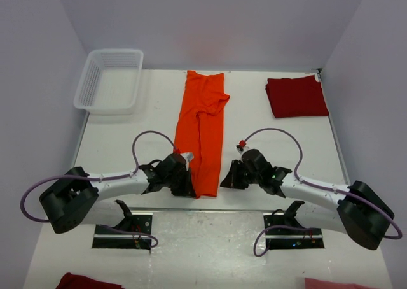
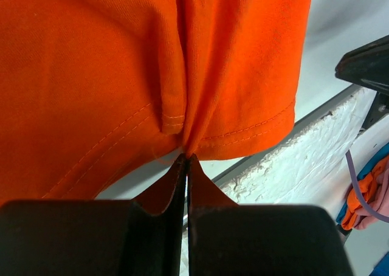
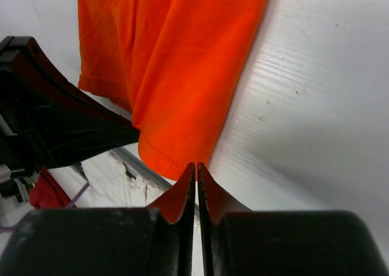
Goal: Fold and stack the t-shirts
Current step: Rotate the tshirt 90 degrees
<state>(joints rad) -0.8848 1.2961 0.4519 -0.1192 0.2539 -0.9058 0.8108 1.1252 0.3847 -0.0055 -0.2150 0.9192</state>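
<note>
A: Where's the bright orange cloth t-shirt (image 1: 202,136) rn?

B: Mid white bench (image 1: 121,142); folded lengthwise into a long narrow strip running from the far edge to the near edge; hem end at the near edge; a sleeve bulges out on its right side nr the far end.

A: Left gripper (image 2: 186,158)?

B: At the strip's near-left corner; jaws fully together; the hem cloth puckers to a point right at the tips, so it has a pinch of the hem.

A: And the right gripper (image 3: 196,166)?

B: At the near-right corner, opp. the left one; jaws all but together, only a thin slit btwn them; tips hover just off the stitched hem corner; no cloth is in the slit.

A: Other shirt?

B: Dark red cloth t-shirt (image 1: 296,97) folded into a rough square at the far-right corner of the bench; lies flat, well apart from the orange one.

A: Anything else?

B: White plastic lattice basket (image 1: 89,85) on the far-left corner; past the near edge, beyond the arm bases, a scrap of dark red cloth (image 1: 86,281) on the left and a scrap of pink cloth (image 1: 337,282) on the right, both cut off by the frame.
</note>
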